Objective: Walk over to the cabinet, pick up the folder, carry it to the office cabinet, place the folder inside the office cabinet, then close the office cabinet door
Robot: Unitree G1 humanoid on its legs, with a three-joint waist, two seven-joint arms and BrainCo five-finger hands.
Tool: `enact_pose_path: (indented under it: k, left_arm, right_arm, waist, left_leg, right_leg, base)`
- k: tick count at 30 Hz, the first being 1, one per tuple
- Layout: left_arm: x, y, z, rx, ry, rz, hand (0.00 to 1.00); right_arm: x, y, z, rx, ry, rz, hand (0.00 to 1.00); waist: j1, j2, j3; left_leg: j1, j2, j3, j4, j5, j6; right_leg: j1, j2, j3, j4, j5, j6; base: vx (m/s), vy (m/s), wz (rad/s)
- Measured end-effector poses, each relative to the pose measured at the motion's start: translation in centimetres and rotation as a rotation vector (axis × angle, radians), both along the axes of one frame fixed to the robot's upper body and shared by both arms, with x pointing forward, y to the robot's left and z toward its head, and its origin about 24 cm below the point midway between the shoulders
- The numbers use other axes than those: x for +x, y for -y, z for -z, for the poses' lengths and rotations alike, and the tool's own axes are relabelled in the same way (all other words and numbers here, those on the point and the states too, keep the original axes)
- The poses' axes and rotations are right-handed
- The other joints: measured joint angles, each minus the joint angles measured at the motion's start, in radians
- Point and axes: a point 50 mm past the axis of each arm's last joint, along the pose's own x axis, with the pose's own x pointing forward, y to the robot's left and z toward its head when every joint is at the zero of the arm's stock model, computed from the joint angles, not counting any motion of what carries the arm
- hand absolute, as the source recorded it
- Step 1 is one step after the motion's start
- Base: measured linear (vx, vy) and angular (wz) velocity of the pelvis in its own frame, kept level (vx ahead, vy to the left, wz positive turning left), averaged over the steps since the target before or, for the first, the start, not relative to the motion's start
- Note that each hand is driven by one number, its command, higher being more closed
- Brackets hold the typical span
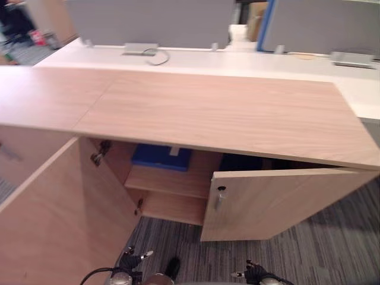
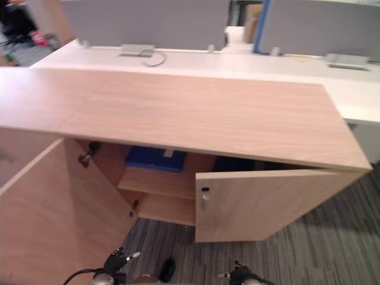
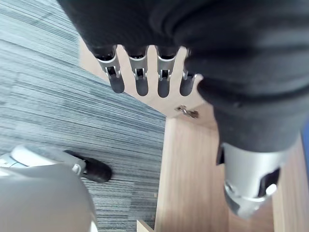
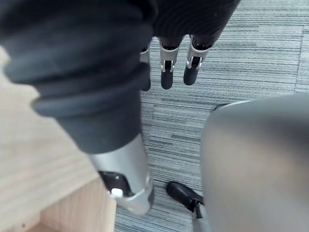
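A: Where is the folder (image 1: 161,157) seen?

B: It is seen inside the office cabinet (image 1: 237,113), laid flat on the upper shelf (image 1: 172,181), toward the left half of the opening. It is blue, and a pale strip is carried on its top, back from the front edge.

A: Which way is it pointed?

B: Its front edge is set roughly parallel to the shelf's lip. Its rear part is covered by the cabinet top, so its long axis cannot be told.

A: What else is hard to make out?

B: A dark object (image 1: 240,161) is glimpsed just right of the folder, cut off by the top and by the right door (image 1: 279,199); its kind cannot be told. Both doors are swung open, and the left door (image 1: 53,219) is cut by the frame edge.

A: And the hands?

B: The left hand (image 3: 141,77) is hung beside the cabinet's wood, fingers straight and relaxed, nothing grasped. The right hand (image 4: 166,72) is held over the grey carpet (image 4: 251,58), fingers likewise released and empty.
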Motion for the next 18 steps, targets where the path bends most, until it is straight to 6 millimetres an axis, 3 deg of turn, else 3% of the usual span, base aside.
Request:
enact_pose_path:
  k: [1,4,9,14,15,16,17,18]
  left_arm:
    - [-0.4,0.2,0.1,-0.012,-0.006,-0.026,0.0]
    - [-0.6,-0.2,0.1,-0.012,-0.008,-0.057,0.0]
    - [-0.8,-0.7,0.1,-0.029,0.002,-0.127,0.0]
    - [-0.8,-0.6,0.1,-0.061,0.022,-0.208,0.0]
    - [-0.6,-0.6,0.0,-0.064,0.033,-0.215,0.0]
    - [-0.2,-0.7,-0.1,-0.065,0.046,-0.218,0.0]
    - [0.1,-0.8,-0.3,-0.063,0.054,-0.218,0.0]
    - [1.3,-1.4,-0.9,-0.057,0.106,-0.239,0.0]
  right_arm:
    - [-0.5,0.4,0.0,0.001,-0.005,0.042,0.0]
    - [-0.8,0.0,0.2,0.008,-0.007,0.04,0.0]
    - [-0.9,-0.7,0.2,0.024,0.007,0.046,0.0]
    - [-0.7,-1.5,0.3,0.047,0.019,0.073,0.0]
    - [-0.5,-1.6,0.2,0.05,0.03,0.075,0.0]
    - [-0.1,-2.0,0.1,0.06,0.053,0.092,0.0]
    - [0.2,-2.2,0.1,0.068,0.064,0.1,0.0]
    - [0.7,-2.5,0.0,0.075,0.079,0.107,0.0]
  waist:
    - [0.001,0.013,-0.004]
    - [0.009,-0.002,-0.012]
    - [0.009,-0.032,-0.009]
    - [0.019,-0.031,0.012]
    - [0.018,-0.031,0.024]
    - [-0.003,-0.033,0.04]
    - [-0.016,-0.058,0.045]
    - [-0.018,-0.062,0.078]
  left_leg:
    - [-0.003,0.022,-0.002,-0.001,0.015,-0.014]
    - [-0.022,0.053,-0.024,-0.002,0.029,-0.042]
    - [-0.032,0.058,-0.035,-0.001,0.039,-0.059]
    - [-0.034,0.056,-0.087,-0.001,0.063,-0.065]
    - [-0.052,0.058,-0.024,0.004,0.053,-0.014]
    - [-0.103,0.073,0.161,0.05,-0.025,0.077]
    - [-0.134,0.078,0.264,0.092,-0.083,0.109]
    - [-0.233,0.137,0.508,0.319,-0.167,0.109]
  right_leg:
    - [0.013,0.021,-0.032,-0.011,0.003,-0.006]
    - [0.034,0.062,-0.063,-0.06,0.021,-0.026]
    - [0.069,0.087,-0.091,-0.112,0.045,-0.03]
    - [0.11,0.104,-0.158,-0.115,0.047,-0.032]
    - [0.115,0.101,-0.191,-0.112,0.051,-0.038]
    - [0.114,0.104,-0.239,-0.121,0.062,-0.052]
    - [0.114,0.087,-0.266,-0.132,0.07,-0.061]
    - [0.109,0.068,-0.319,-0.117,0.073,-0.061]
  base:
    - [-0.01,-0.203,0.57]
    - [0.04,-0.168,0.28]
    - [0.06,-0.13,0.19]
    - [0.01,-0.068,0.44]
    - [-0.08,0.017,0.76]
    - [-0.09,0.028,1.01]
    - [-0.11,0.064,1.25]
    - [-0.08,0.049,0.86]
